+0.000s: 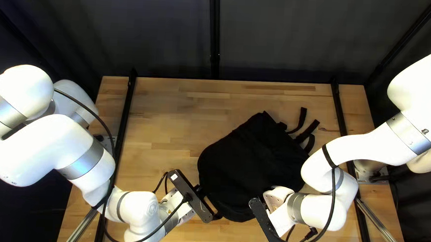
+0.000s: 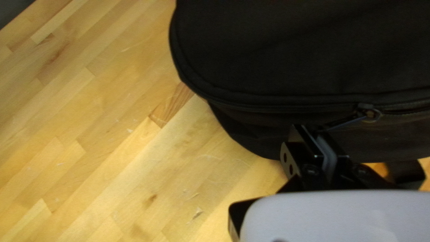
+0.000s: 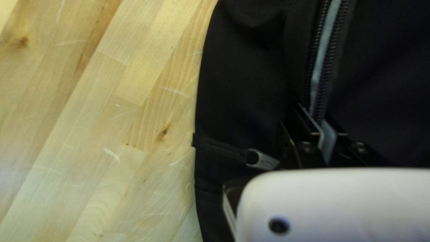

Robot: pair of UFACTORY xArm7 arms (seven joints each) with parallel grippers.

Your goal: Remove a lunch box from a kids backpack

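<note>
A dark curtain (image 1: 146,29) backs the wooden table (image 1: 171,114), left pincer (image 1: 197,188) clamped on a zip pull (image 2: 348,121), right pincer (image 1: 276,198) together.

Backpack (image 1: 252,162): inside hidden by its own cloth; body cut off in both wrist views. Pull (image 2: 347,121) on its side: end lost in the left gripper (image 1: 215,215). Backpack's open-toothed zipper (image 3: 320,67): one end cut off, other hidden at the right gripper (image 1: 278,198). Straps (image 1: 309,135) beyond backpack: roots too dark to trace. Arms either side of it, table's near edge: cut off.
</note>
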